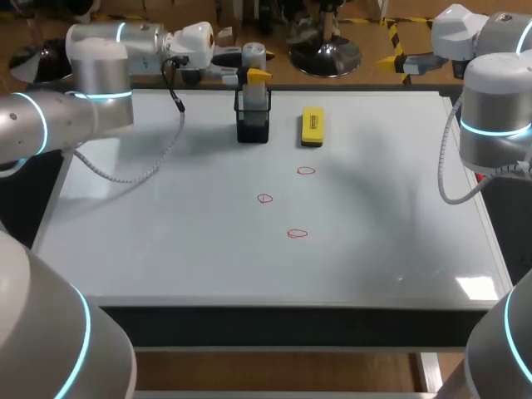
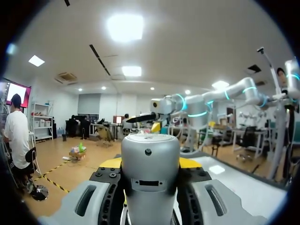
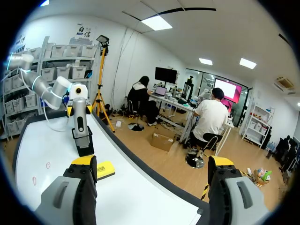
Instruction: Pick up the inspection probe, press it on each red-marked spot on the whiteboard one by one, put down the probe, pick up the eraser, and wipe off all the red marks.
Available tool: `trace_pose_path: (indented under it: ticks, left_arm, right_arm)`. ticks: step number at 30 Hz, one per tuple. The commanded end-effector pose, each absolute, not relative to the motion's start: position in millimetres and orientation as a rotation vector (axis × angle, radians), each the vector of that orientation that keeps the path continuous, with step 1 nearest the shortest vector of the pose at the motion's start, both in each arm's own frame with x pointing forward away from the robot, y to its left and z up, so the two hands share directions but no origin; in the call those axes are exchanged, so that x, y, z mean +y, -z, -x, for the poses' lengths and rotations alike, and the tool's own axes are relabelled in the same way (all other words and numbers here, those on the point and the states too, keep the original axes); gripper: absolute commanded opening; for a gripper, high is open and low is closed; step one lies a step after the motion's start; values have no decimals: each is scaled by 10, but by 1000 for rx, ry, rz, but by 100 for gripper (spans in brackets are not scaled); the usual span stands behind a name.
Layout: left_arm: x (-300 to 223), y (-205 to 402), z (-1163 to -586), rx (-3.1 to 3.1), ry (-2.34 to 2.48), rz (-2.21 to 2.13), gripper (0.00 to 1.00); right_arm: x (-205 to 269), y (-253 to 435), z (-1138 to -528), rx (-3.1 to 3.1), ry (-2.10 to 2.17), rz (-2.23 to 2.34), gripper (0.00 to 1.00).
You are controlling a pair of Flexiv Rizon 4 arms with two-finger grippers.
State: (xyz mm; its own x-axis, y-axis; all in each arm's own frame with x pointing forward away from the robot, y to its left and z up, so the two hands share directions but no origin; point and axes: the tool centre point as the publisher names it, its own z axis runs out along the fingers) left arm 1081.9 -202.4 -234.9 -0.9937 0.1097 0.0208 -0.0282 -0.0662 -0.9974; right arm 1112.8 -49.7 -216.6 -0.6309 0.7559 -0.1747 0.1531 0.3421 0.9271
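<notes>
The silver inspection probe (image 1: 253, 56) stands upright in a black holder (image 1: 253, 123) at the whiteboard's far edge. My left gripper (image 1: 254, 75) comes in from the left and is shut on the probe's upper part. In the left wrist view the probe (image 2: 150, 159) fills the gap between the yellow fingertips (image 2: 108, 163). The yellow eraser (image 1: 312, 126) lies just right of the holder. Three red marks (image 1: 306, 171), (image 1: 264, 198), (image 1: 297, 233) dot the board's middle. My right gripper (image 3: 152, 187) stands open and empty off the board's right side, facing the probe (image 3: 79, 115) and eraser (image 3: 105, 169).
The whiteboard (image 1: 166, 249) covers nearly the whole table. My right arm (image 1: 495, 116) stands by the board's right edge. A cable (image 1: 125, 170) from my left arm hangs low over the board's left part.
</notes>
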Motion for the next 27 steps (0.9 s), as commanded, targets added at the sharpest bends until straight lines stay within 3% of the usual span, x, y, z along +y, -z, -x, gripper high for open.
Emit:
trace_pose_path:
  ticks: [1,27]
  left_arm:
    - [-2027,2180,-10760,-2111,-2206,89,0]
    - [-1769,1468,-10748,-2057,-2297,104,0]
  right_arm:
    - [-499,2167,-11133,2008,-1293,-791,100]
    - [-499,2167,-11133,2008,-1293,-791,100]
